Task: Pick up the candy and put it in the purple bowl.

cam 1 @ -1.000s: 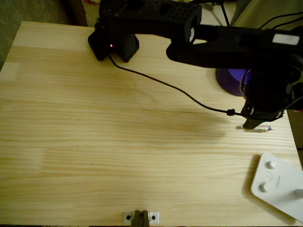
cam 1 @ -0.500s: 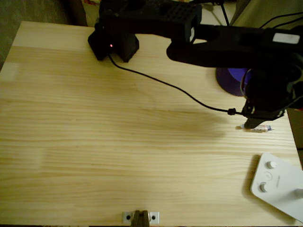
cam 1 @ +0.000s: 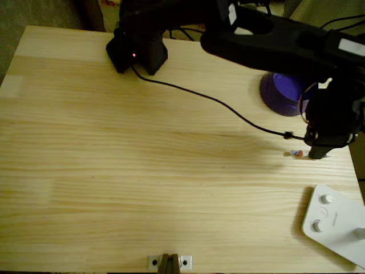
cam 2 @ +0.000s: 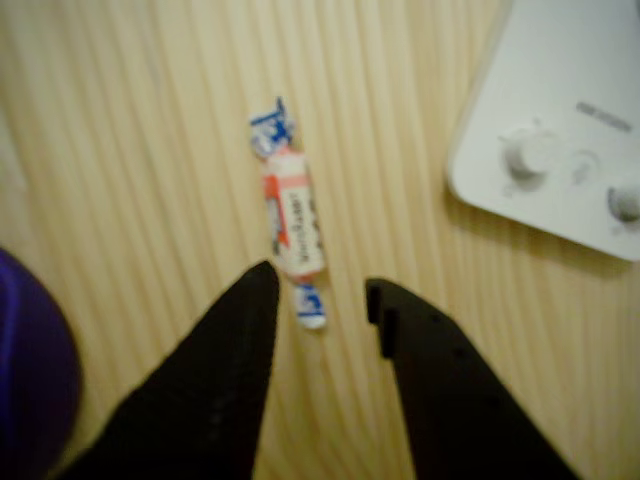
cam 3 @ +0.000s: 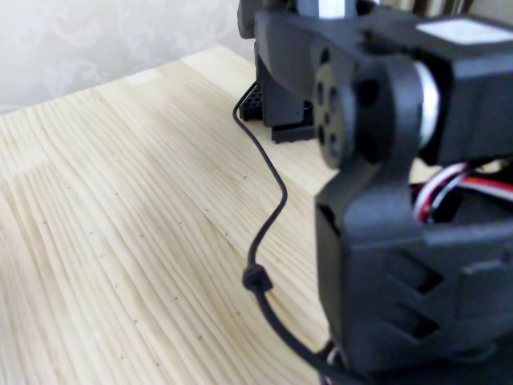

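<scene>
Candy (cam 2: 290, 222) lies beyond parted hand (cam 2: 320, 295); purple bowl (cam 1: 283, 91) partly arm-hidden.

In the overhead view the candy (cam 1: 295, 153) lies on the table (cam 1: 142, 171) below the purple bowl (cam 1: 282, 94), apart from it, with the gripper (cam 1: 317, 153) just to its right. The white device with round knobs (cam 1: 333, 222) sits below the candy, toward the table's lower right corner. In the wrist view the candy (cam 2: 289, 224) lies just ahead of the gripper (cam 2: 320, 295), its near end between the spread fingertips; the device (cam 2: 560, 130) is to its right, the bowl (cam 2: 35, 385) to its lower left.
</scene>
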Tool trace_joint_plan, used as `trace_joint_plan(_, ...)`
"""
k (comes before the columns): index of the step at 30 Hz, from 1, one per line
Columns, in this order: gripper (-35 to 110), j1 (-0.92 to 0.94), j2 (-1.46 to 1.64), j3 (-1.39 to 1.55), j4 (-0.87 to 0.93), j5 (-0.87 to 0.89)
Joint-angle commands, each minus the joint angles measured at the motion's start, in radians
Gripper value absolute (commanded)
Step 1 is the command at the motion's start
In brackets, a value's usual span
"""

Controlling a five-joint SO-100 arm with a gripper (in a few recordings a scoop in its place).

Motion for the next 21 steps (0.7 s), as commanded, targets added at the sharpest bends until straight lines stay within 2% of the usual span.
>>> trace_joint_plan(1, 18, -0.049, 0.216, 0.0, -0.037, 0.043)
trace_joint_plan(9, 18, -0.055, 0.21, 0.041, -0.124, 0.132)
trace_joint_plan(21, 18, -0.025, 0.184, 0.054, -0.187, 0.12)
